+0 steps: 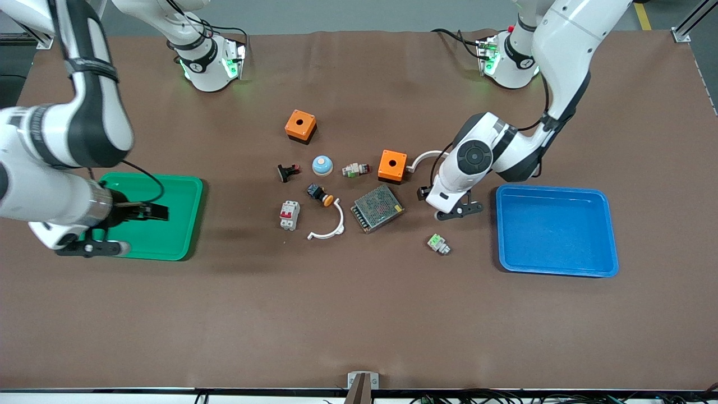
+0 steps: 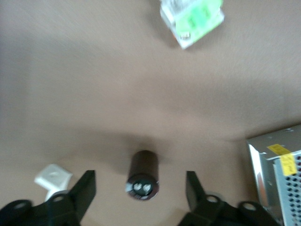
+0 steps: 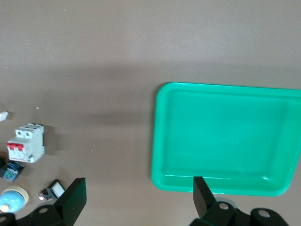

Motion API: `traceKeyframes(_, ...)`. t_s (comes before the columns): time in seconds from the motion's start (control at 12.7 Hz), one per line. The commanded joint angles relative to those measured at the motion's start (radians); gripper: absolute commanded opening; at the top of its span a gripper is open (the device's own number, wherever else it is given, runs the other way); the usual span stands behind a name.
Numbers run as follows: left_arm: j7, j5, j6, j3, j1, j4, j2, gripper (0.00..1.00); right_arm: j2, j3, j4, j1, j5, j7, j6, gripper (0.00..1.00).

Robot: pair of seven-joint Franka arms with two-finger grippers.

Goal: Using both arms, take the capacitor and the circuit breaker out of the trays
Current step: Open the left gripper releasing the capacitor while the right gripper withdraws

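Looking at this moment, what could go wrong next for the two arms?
1. The capacitor stands on its end on the table between the open fingers of the left gripper; being upright, it may tip over if a finger brushes it while lifting away.
2. The left gripper sits low near the metal power supply and the small white part with green face; a sideways move could nudge them.

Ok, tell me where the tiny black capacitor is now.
The tiny black cylindrical capacitor stands on the brown table between the left hand's open fingers in the left wrist view, beside the perforated metal power-supply box, outside the blue plastic tray.
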Motion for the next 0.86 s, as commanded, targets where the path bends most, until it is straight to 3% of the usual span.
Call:
traceKeyframes(0.0,0.069,0.000,-0.142,-0.012,0.028,0.016,-0.137,0.99,-0.031,0.021,0.015,-0.065,-0.013,-0.041,-0.063,1.00)
traceKeyframes(0.39,0.297,-0.131,-0.384,-0.010,0.135,0.076,-0.363,0.99,-0.020,0.022,0.141,-0.105,-0.024,-0.041,-0.175,1.00)
traceKeyframes(0.63,0.410,-0.167,-0.570,-0.009,0.223,0.206,-0.381,0.99,-0.017,0.024,0.206,-0.151,-0.010,-0.042,-0.229,1.00)
traceKeyframes(0.79,0.437,-0.167,-0.601,-0.006,0.261,0.255,-0.381,0.99,-0.017,0.024,0.206,-0.159,-0.001,-0.042,-0.229,1.00)
